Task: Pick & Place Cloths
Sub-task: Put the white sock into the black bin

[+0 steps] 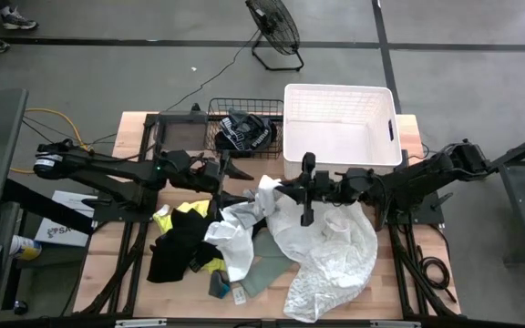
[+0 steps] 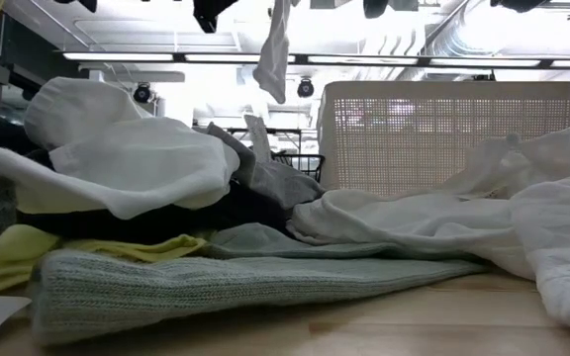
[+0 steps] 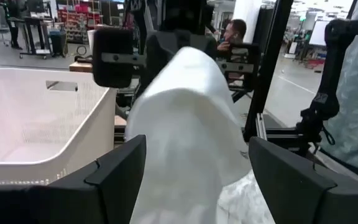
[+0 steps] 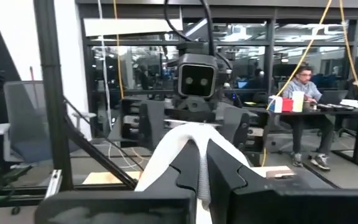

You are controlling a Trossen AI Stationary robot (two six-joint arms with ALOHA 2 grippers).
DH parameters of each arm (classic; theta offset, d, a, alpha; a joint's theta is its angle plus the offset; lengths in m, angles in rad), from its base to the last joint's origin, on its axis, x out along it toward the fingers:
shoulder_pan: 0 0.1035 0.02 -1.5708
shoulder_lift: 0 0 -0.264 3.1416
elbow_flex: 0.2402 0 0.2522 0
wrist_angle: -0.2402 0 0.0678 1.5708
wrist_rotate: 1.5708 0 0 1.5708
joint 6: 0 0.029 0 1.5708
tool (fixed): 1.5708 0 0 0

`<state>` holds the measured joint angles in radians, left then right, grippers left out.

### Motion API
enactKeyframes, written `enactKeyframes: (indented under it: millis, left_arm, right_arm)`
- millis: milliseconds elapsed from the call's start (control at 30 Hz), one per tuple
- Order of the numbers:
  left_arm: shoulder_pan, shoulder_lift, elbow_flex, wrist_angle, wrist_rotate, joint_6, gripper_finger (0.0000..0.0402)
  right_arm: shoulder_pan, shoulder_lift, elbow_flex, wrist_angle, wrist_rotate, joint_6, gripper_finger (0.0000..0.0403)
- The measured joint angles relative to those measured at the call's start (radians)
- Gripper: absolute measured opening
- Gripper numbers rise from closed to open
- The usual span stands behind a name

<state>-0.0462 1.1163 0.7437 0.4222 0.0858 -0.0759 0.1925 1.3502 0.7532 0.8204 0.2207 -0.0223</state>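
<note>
At the far left, off the wooden table (image 1: 427, 273), a dark desk corner and shoes on the grey floor are being cut off by the high view's edge. The left gripper (image 1: 235, 172) is reaching in from the table's left side with its fingers (image 3: 114, 177) spread wide, and a white cloth (image 3: 185, 124) is hanging between them, filling most of the left wrist view and hiding what lies behind it; whether the fingers are touching it cannot be told. Below it, toward the table's front-left, a heap of cloths is lying: a neon yellow garment (image 1: 190, 209), a black garment (image 1: 176, 248) and a grey-green knit (image 2: 236, 282), their edges overlapping so that the items are hard to separate. At the back edge a black wire basket (image 1: 217, 114) is holding a black cloth with white lettering (image 1: 242, 132). The right gripper (image 1: 285, 190) is sitting near the table's middle, fingers pressed together and pinching the same white cloth, lifted clear of the pile. A white plastic tub (image 1: 340, 123) is standing at the back edge, right of the basket. A large sheer white cloth (image 1: 331, 255) is spreading toward the front-right. A floor fan (image 1: 274, 32) is standing behind the table, and a person at a desk (image 4: 303, 84) is sitting in the room beyond.
</note>
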Motion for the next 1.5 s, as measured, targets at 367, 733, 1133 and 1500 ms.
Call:
enactKeyframes:
  millis: [367,733,1133,1500]
  left_arm:
    - [0.001,0.079,0.025,0.057,-0.149,0.003,0.0292]
    - [-0.001,0.113,0.069,0.048,-0.114,0.001,0.0371]
    - [0.0,0.113,0.069,0.049,-0.158,-0.007,0.0374]
    - [0.0,0.196,0.106,0.101,-0.126,-0.01,0.0373]
  right_arm:
    - [-0.043,0.0,0.0,-0.063,-0.002,-0.008,0.0004]
    - [-0.056,0.0,0.0,-0.115,0.02,-0.028,0.0004]
    - [-0.063,-0.001,0.0,-0.049,-0.05,-0.061,0.0004]
    - [-0.103,-0.001,0.0,-0.016,-0.119,-0.053,0.0004]
